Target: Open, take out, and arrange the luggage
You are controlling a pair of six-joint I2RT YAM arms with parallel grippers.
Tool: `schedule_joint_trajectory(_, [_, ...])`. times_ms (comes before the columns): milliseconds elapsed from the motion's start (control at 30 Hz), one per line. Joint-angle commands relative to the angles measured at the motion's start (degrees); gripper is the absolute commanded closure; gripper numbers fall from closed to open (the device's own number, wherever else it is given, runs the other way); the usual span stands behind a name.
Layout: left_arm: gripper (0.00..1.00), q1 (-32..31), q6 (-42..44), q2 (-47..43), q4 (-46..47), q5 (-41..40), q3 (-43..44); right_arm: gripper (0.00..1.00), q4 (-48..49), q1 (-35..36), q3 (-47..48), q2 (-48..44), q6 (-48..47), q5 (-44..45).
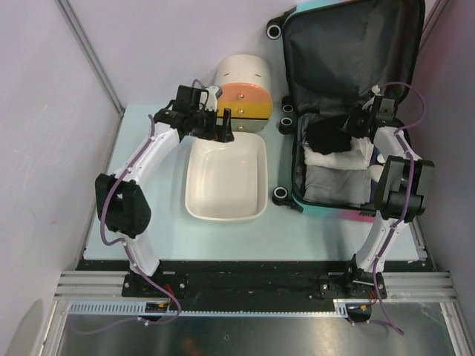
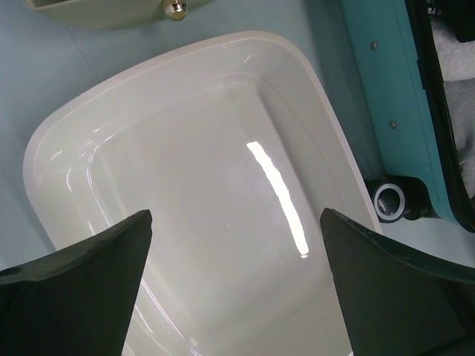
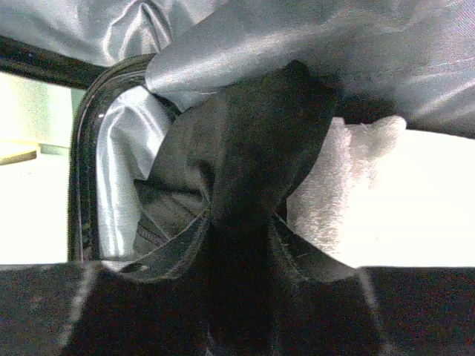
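Note:
The luggage (image 1: 349, 52) lies open at the right of the table, its lid standing up and its dark grey lining (image 3: 297, 44) showing. Inside it are a black cloth (image 1: 325, 137), a white towel (image 1: 338, 159) and a grey folded piece (image 1: 338, 185). My right gripper (image 1: 356, 122) is down in the case. In the right wrist view its fingers pinch a bunched fold of the black cloth (image 3: 260, 148), gripper (image 3: 241, 230) shut on it, with the white towel (image 3: 356, 193) beside. My left gripper (image 1: 223, 126) hangs open over the white basin (image 1: 226, 178), nothing between its fingers (image 2: 236, 222).
The white basin (image 2: 200, 148) sits mid-table, left of the luggage's teal side (image 2: 386, 96) and a black wheel (image 2: 391, 200). A cream cylindrical box (image 1: 243, 89) with orange-yellow drawers stands behind the basin. Walls close in the table on both sides.

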Motion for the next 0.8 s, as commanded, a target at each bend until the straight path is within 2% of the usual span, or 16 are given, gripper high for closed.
schedule_joint_trajectory(0, [0.0,0.81,0.33,-2.47,1.46,-0.08,0.29,0.73,0.01,1.5,2.94,-0.88,0.96,-3.07])
schedule_joint_trajectory(133, [0.0,1.07,2.26,-3.26,2.07,-0.43,0.55,1.0,-0.69,1.41,4.96,-3.34,1.57,-4.73])
schedule_joint_trajectory(500, [0.0,2.65,1.39,-5.29,3.04,0.19,-0.85,1.0,2.11,5.45,3.56,-13.36,10.26,-8.69])
schedule_joint_trajectory(767, [0.0,4.41,1.3,-9.68,4.09,-0.43,-5.33,1.0,5.8,16.32,1.45,-17.85,16.34,-7.91])
